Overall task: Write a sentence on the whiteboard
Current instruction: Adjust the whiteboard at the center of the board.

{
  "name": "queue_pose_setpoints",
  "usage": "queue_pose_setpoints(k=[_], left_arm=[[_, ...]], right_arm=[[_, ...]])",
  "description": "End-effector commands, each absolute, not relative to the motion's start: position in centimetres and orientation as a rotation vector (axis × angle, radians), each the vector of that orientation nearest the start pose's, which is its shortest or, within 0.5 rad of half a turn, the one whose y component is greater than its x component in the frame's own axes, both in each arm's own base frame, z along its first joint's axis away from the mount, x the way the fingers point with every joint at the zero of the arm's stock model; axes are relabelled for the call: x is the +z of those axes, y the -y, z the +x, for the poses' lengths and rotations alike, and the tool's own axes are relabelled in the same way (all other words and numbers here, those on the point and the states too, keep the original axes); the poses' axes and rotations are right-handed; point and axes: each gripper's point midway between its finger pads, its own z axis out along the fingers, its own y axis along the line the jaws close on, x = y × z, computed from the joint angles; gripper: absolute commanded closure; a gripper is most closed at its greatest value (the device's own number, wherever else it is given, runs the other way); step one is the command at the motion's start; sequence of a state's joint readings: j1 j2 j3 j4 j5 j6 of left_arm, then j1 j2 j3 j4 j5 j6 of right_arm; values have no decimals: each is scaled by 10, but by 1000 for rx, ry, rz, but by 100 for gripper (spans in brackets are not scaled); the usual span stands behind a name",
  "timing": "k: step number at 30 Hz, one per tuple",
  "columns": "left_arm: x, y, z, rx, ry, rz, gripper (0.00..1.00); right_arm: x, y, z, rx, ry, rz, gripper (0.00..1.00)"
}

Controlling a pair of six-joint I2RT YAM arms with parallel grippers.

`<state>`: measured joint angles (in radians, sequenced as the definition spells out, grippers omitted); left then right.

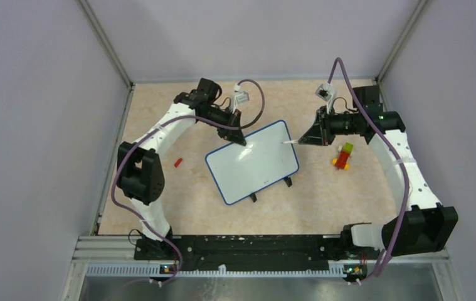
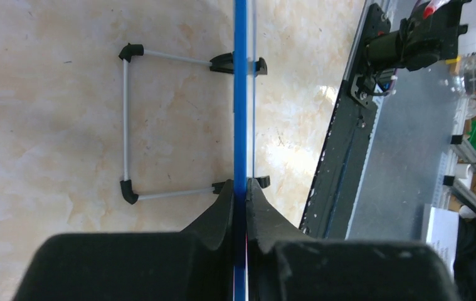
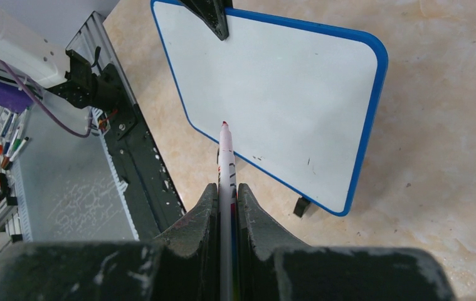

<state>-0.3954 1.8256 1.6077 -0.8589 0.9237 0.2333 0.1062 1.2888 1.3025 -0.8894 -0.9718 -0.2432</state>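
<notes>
On the desk (image 1: 323,207), we are pinching the whiteboard (image 1: 254,163) in left jaws, marker (image 3: 225,157) in right jaws; next, its tip must touch the board.

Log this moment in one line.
left claw: shut on whiteboard rim | right claw: holding marker, tip toward whiteboard | writing: none visible

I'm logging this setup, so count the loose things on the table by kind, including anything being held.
Whiteboard: 1
Marker: 1
Small red piece: 1
Coloured block toy: 1
Total: 4
</notes>
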Motion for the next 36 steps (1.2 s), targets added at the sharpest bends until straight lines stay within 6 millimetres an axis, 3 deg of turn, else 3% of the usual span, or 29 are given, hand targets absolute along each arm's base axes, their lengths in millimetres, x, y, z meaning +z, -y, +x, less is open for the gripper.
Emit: queue_pose_setpoints(k=[1,12,19,28,36], left_arm=[[208,285,315,-1304,-2152,1046,98],[221,290,326,-1284,-2097,999,100],[200,291,315,-1312,-2144,1024,100],[176,309,288,-1405,-2205,1069,100],[172,322,279,-1447,-2240,1044,100]], right_arm=[[285,-167,256,1054,-1989,-832,100],[283,-167,255,1064,-1992,-839,100],[282,-167,251,1068,-1987,-866,100],[282,-178,222,1156,-1926,-1013,100],[279,-185,208,1110,-1898,-1097,100]])
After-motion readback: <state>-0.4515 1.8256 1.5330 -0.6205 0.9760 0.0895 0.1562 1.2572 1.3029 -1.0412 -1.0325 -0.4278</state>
